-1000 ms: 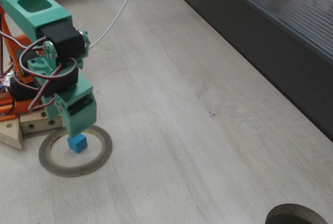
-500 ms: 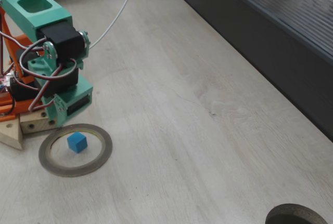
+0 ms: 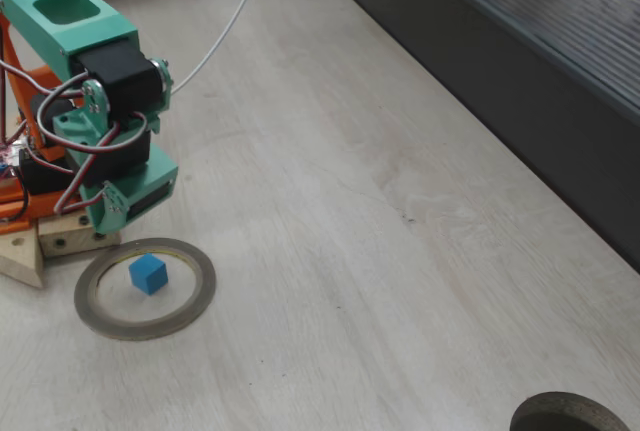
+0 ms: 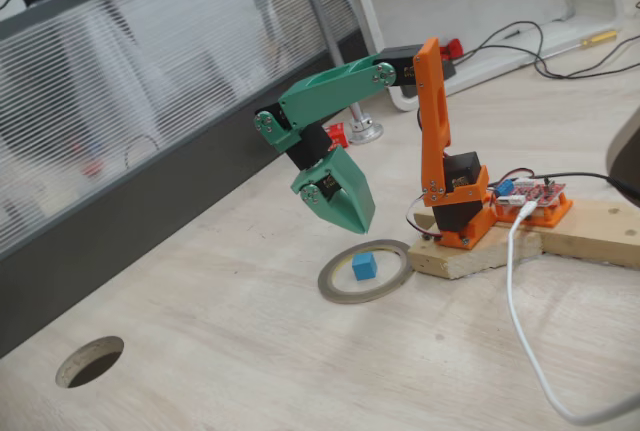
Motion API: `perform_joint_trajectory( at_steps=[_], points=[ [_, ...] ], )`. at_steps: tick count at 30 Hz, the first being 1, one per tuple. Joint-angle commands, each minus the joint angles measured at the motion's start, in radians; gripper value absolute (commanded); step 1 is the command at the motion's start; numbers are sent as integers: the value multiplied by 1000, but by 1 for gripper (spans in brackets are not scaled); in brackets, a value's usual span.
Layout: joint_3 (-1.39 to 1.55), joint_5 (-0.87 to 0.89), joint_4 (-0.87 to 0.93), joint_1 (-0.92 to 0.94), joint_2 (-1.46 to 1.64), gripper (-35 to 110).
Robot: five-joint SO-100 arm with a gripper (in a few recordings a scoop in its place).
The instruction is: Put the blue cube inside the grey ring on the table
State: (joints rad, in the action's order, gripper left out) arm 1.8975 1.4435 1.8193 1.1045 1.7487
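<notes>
The blue cube (image 3: pixel 148 274) (image 4: pixel 364 266) lies flat on the table (image 3: pixel 350 251) inside the grey ring (image 3: pixel 203 289) (image 4: pixel 333 285), near the opening's middle in a fixed view and clear of the rim. My teal gripper (image 3: pixel 135 201) (image 4: pixel 364 224) hangs above the ring's near-arm side, apart from the cube. Its jaws look closed together with nothing between them. The orange arm base (image 4: pixel 455 201) stands right beside the ring.
A dark grey raised ledge (image 3: pixel 500 81) runs along the table's far side. A round hole (image 3: pixel 570 413) (image 4: pixel 90 361) is cut into the table. A white cable (image 4: pixel 520 321) trails over the wooden base block (image 4: pixel 520 243).
One second ago the gripper was down over the cube in the ring. It has since pulled back toward the arm, leaving the cube lying free in the ring.
</notes>
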Motion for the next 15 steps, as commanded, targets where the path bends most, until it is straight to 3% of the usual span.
perform_joint_trajectory(
  at_steps=[1, 7, 15],
  points=[
    [-14, 14, 26, 12, 38, 2],
    [-14, 15, 26, 17, 48, 2],
    [-3, 15, 26, 18, 301, 1]
  ],
)
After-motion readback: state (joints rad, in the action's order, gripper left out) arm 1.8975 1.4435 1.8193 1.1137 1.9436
